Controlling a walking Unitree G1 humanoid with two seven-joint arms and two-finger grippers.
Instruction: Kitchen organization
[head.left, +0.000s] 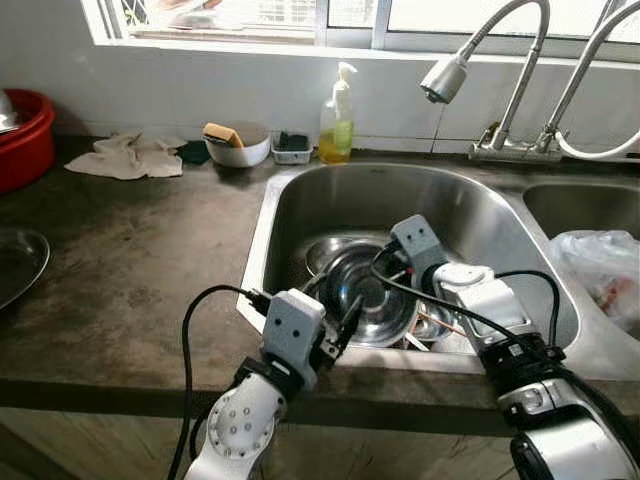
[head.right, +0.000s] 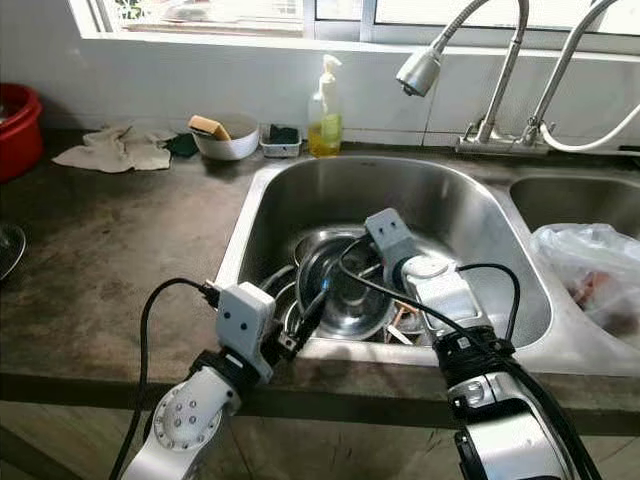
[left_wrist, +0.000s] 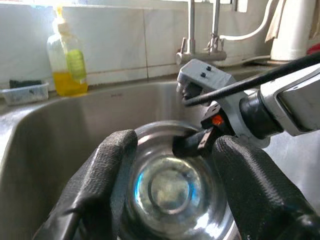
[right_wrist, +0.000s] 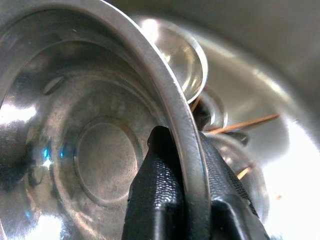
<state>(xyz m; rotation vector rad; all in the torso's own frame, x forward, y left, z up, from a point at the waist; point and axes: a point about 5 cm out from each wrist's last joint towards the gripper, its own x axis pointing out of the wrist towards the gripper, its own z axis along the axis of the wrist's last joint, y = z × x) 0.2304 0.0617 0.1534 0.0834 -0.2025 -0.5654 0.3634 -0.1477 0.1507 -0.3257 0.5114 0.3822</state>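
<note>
While right gripper (right_wrist: 187, 200) pinches steel bowl (head.left: 362, 295) rim in sink (head.left: 300, 200), left gripper (left_wrist: 170, 185) hovers open beside it; chopsticks (right_wrist: 240, 124), more dishes crowd underneath, soap bottle (head.left: 337, 125) behind.

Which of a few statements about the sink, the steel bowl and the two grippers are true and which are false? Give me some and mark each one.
1. The right gripper pinches the rim of the steel bowl. True.
2. The steel bowl stands on the counter beside the red basin. False: it lies in the sink, among other steel dishes.
3. The soap bottle holds yellow liquid. True.
4. The left gripper is shut on the bowl. False: its fingers stand open, with the bowl seen between them.
5. Water runs from the faucet. False: no water runs.
</note>
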